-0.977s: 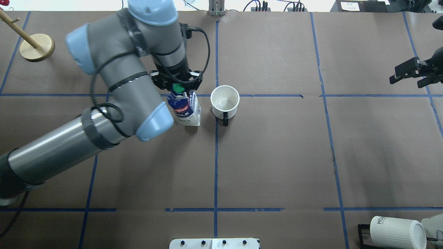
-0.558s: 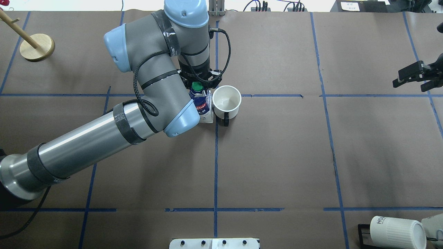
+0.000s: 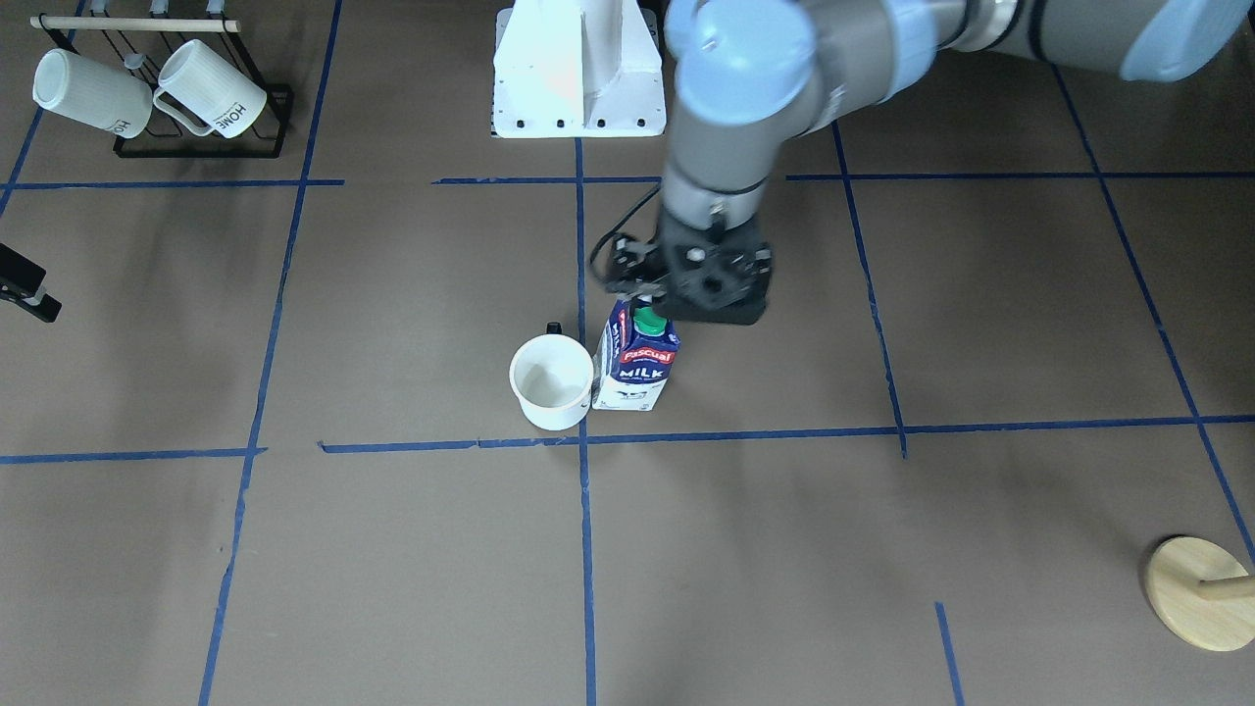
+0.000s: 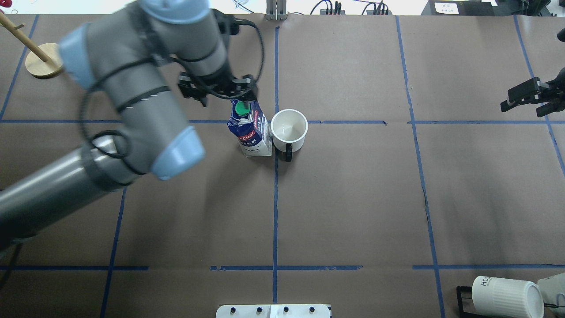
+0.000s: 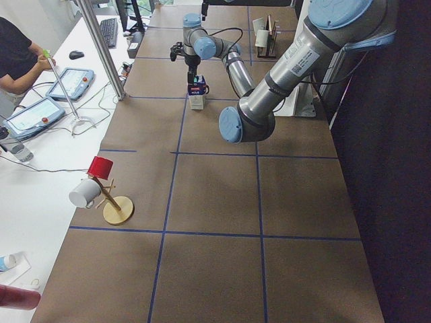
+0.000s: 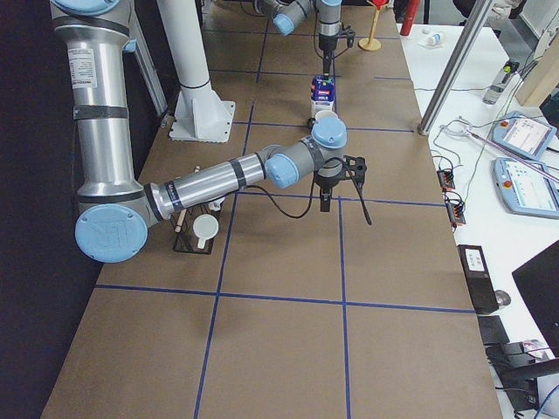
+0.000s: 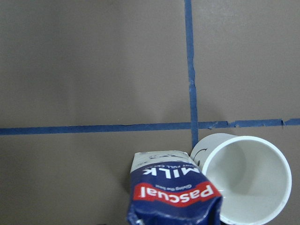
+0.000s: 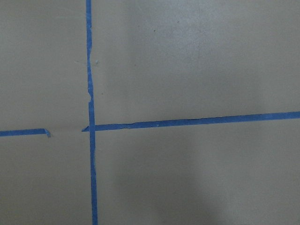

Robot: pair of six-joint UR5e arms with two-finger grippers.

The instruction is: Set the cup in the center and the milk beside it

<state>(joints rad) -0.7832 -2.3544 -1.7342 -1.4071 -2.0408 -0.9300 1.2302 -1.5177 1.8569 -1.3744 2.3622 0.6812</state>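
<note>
The white cup (image 4: 288,128) stands upright at the center (image 4: 276,122), just right of the blue tape cross, its black handle toward the robot. The navy and white milk carton (image 4: 252,134) with its green cap stands upright right beside the cup on its left, touching or nearly so. Both also show in the front view, cup (image 3: 552,382) and carton (image 3: 637,363), and in the left wrist view, cup (image 7: 243,178) and carton (image 7: 173,192). My left gripper (image 4: 223,96) is open, raised above and just behind the carton, clear of it. My right gripper (image 4: 527,99) is open and empty at the far right.
A black rack with two ribbed "HOME" mugs (image 3: 147,88) stands at the near right corner on the robot's side. A wooden mug stand (image 4: 46,59) is at the far left. The white robot base (image 3: 574,69) sits at the table's near edge.
My left gripper brought the milk rightward against the cup, let go of it, then lifted and drew back to the left. The right gripper shifted slightly.
</note>
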